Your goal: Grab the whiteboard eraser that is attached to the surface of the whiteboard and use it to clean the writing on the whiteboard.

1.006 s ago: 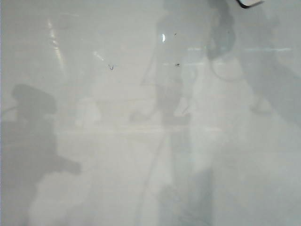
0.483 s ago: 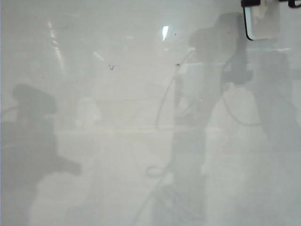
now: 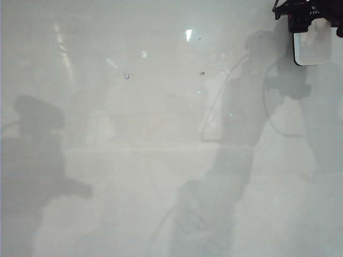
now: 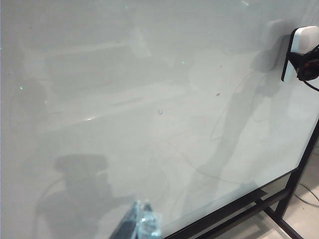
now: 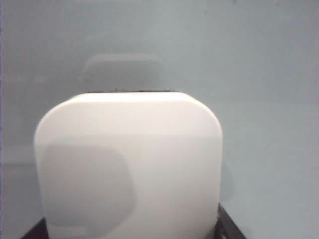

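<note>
- Whiteboard eraser [image 3: 313, 48] sits at about one o'clock in the exterior view, hard against the upper right corner, with its white back toward the camera and its felt side facing the whiteboard [image 3: 161, 176].
- Its long axis looks to run roughly twelve to six there, though the top end is hidden by the gripper. In the left wrist view it shows edge-on at about two o'clock, dark felt toward the board; whether the felt touches I cannot tell.
- Right gripper [image 3: 308, 16] is clamped on the eraser at its upper end, jaws spread wide around the block; the right wrist view is filled by the white back.
- Writing [image 3: 127, 76] is a small blue mark at about eleven o'clock, well apart from the eraser. A dark speck [image 3: 202, 73] lies between them.
- Step in hand, as I judge it: the eraser is grabbed and wiping is not yet done. Next comes a release and a new grip on the eraser, felt pressed flat, then a rub across the mark.
- Left gripper [image 4: 139, 224] hangs near the board's lower part, only a tip showing; it is pressed together.
</note>
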Robot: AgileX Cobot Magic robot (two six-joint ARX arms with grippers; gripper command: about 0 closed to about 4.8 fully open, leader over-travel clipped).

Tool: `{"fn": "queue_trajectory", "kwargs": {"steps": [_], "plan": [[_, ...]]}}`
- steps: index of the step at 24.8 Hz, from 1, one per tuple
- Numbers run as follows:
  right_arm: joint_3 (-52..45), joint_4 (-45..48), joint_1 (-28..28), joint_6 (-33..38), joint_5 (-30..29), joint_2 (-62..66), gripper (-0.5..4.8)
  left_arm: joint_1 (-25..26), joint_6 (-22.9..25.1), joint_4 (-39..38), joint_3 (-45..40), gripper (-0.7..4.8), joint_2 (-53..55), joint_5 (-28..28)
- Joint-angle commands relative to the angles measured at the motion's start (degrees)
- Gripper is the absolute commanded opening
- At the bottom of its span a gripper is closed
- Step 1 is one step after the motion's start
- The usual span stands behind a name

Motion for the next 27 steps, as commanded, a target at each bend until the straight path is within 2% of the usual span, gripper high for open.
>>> {"fn": "queue_trajectory", "kwargs": {"steps": [1, 15, 19, 22, 24, 25, 27], "plan": [[0.4, 5.2, 0.2, 0.2, -0.9, 1.6, 1.98, 0.0, 0.0, 0.6, 0.2, -0.02, 0.0, 0.0], [0.7, 8.0, 0.2, -0.6, -2.1, 5.9, 2.02, 0.0, 0.0, 0.6, 0.2, -0.02, 0.0, 0.0], [0.9, 8.4, 0.0, -4.3, -2.4, 6.3, 2.02, 0.0, 0.0, 0.6, 0.2, -0.02, 0.0, 0.0], [0.9, 9.2, -0.1, -6.5, -5.4, 6.9, 2.04, 0.0, 0.0, 0.6, 0.2, -0.02, 0.0, 0.0], [0.9, 9.8, -0.1, -6.6, -6.0, 7.2, 2.27, 0.0, 0.0, 0.6, 0.2, -0.02, 0.0, 0.0], [0.9, 10.4, -0.1, -6.6, -6.0, 7.3, 2.71, 0.0, 0.0, 0.6, 0.2, -0.02, 0.0, 0.0], [0.9, 10.9, -0.1, -6.6, -6.0, 7.3, 3.04, 0.0, 0.0, 0.6, 0.2, -0.02, 0.0, 0.0]]}}
